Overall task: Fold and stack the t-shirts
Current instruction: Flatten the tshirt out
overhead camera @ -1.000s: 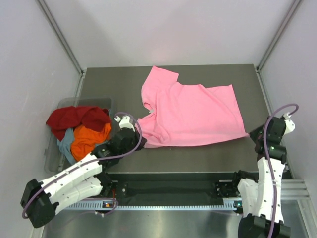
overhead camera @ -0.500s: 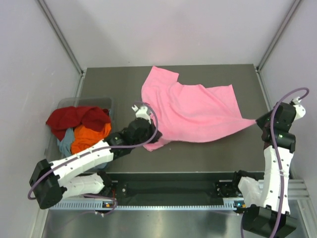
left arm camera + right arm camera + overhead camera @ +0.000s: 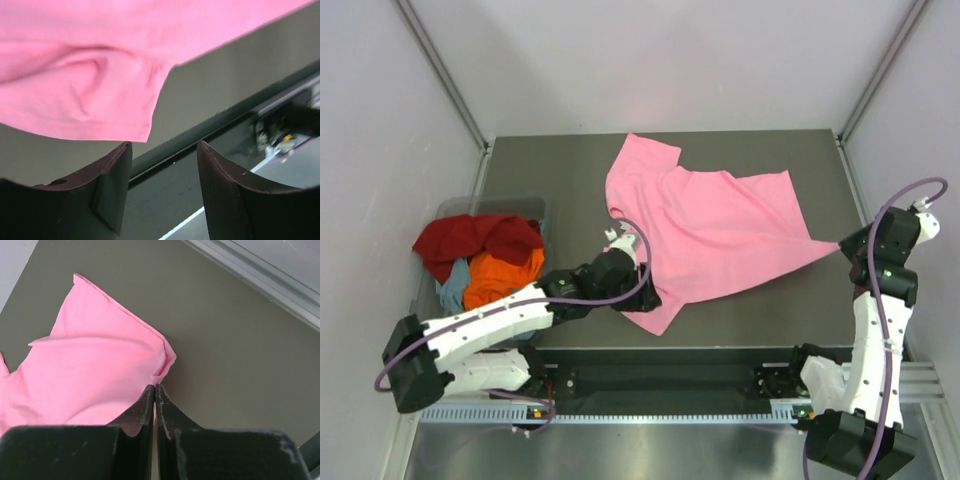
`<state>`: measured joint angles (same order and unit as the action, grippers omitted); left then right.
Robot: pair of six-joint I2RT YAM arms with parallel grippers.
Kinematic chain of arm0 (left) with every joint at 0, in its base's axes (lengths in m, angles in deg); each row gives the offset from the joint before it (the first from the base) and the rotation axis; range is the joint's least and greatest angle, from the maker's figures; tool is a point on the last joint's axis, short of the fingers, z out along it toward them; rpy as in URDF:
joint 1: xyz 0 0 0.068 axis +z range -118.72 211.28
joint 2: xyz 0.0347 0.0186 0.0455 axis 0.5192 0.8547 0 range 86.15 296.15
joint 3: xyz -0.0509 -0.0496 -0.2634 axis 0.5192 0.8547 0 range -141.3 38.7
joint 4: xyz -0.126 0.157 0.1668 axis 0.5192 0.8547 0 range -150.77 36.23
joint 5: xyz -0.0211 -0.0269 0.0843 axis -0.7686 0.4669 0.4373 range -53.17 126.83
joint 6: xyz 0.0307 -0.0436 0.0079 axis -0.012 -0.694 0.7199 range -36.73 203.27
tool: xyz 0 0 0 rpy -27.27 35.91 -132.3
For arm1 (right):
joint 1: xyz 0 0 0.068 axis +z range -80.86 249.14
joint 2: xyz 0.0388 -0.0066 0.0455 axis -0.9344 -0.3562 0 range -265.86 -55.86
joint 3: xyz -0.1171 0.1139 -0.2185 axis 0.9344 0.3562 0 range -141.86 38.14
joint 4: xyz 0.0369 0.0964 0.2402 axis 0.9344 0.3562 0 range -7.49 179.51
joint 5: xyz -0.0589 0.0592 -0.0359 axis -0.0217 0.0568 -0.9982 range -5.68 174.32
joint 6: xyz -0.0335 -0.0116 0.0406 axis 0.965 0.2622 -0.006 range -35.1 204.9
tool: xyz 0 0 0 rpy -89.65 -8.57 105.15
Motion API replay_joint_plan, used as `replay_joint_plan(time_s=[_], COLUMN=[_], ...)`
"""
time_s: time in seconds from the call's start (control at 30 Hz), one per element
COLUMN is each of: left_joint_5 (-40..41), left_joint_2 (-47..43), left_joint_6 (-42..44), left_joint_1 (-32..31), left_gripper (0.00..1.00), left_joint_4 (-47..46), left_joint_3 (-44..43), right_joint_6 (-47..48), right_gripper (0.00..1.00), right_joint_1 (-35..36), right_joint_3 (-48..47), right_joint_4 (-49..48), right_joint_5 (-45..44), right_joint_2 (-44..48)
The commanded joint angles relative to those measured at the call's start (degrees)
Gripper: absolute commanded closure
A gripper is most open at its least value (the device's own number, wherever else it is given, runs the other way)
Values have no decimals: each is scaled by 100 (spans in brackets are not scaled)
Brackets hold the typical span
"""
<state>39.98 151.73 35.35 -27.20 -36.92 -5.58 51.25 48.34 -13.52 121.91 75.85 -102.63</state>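
One dark table [image 3: 540, 170] carries it all. Our pink t-shirt [image 3: 720, 225] lies half-spread across it, a loose corner flopped toward the front edge. A heap of dark red, orange and grey-blue t-shirts [image 3: 470, 238] waits in the clear bin [image 3: 515, 207] at left. We judge the flattening step is in hand. Our right gripper [image 3: 842, 247] is pressed together on the right hem corner. Our left gripper [image 3: 162, 155] stands spread, holding nothing, just beside the loose corner. Next we would leave that corner and move the left gripper to the sleeve's left edge.

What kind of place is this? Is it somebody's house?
Probably a robot lab test cell, not a house: a left arm and right arm bolted at the edge of a dark table, plain white panels walling it in, and a pink t-shirt being handled.
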Motion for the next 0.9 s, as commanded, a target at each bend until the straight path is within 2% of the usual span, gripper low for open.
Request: replay_joint_plan(time_s=[0.0, 0.13, 0.17, 0.27, 0.3, 0.4, 0.67, 0.87], left_joint_5=[369, 563, 537, 397, 257, -244, -1167, -1247], left_joint_2=[-590, -862, -950, -1064, -1091, -1118, -565, -362], left_joint_6=[-216, -411, -385, -157, 18, 160, 423, 459], left_joint_1=[537, 1390, 1722, 2251, 2366, 2596, 3009, 3114], left_gripper=[41, 47, 48, 47, 46, 45, 45, 45], left_joint_4=[856, 1244, 1088, 753, 387, -308, -1154, -2075], left_joint_3=[-416, -57, 58, 480, 603, 1069, 1834, 2212], right_joint_6=[-45, -124, -142, -177, -186, -168, -221, -283], right_gripper=[100, 100, 100, 100, 100, 100, 100, 100], right_joint_1=[-65, -65, -65, -65, -65, -65, -74, -65], right_joint_3=[85, 349, 376, 428, 420, 411, 560, 683], right_joint_4=[-257, -415, -441, -503, -521, -565, -723, -864], right_joint_5=[196, 433, 495, 680, 758, 820, 1075, 1198], right_joint_2=[97, 167, 168, 159, 150, 141, 123, 106])
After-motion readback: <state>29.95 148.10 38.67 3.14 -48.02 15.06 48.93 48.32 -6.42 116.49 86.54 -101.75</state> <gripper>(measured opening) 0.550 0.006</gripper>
